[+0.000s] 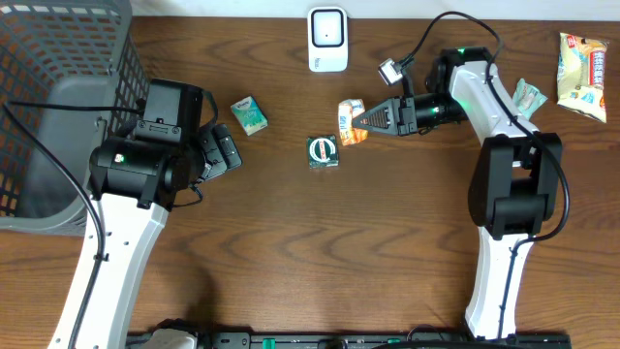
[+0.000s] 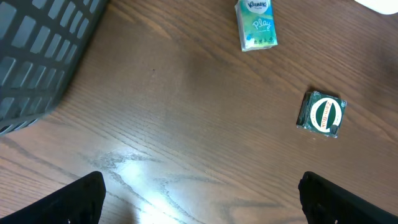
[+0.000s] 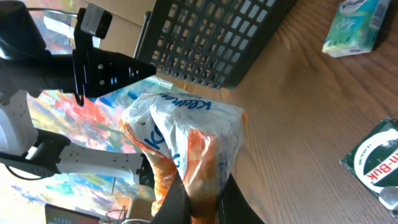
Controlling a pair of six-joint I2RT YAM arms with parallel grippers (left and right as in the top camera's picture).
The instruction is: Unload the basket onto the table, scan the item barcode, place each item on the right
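Currently the orange-and-white tissue pack (image 1: 351,120) is pinched in the right gripper (image 1: 362,119), jaws clamped tight on it. In the overhead view it lies between the white scanner (image 1: 327,40) and the dark green packet (image 1: 323,151). Left gripper (image 1: 225,151) gapes wide, holding nothing, beside the grey basket (image 1: 58,58) — green tissue pack (image 1: 249,114) close by.

1. The overhead camera looks straight down from high above the tabletop (image 1: 291,242), covering both arms.
2. The left wrist camera looks down past the left gripper (image 2: 202,202), well above the tabletop; the green Kleenex pack (image 2: 256,25) and dark green packet (image 2: 320,114) ahead also show overhead.
3. The right wrist camera looks almost level past the right gripper (image 3: 196,205), very close to the orange Kleenex pack (image 3: 186,137); both those packs lie beyond.
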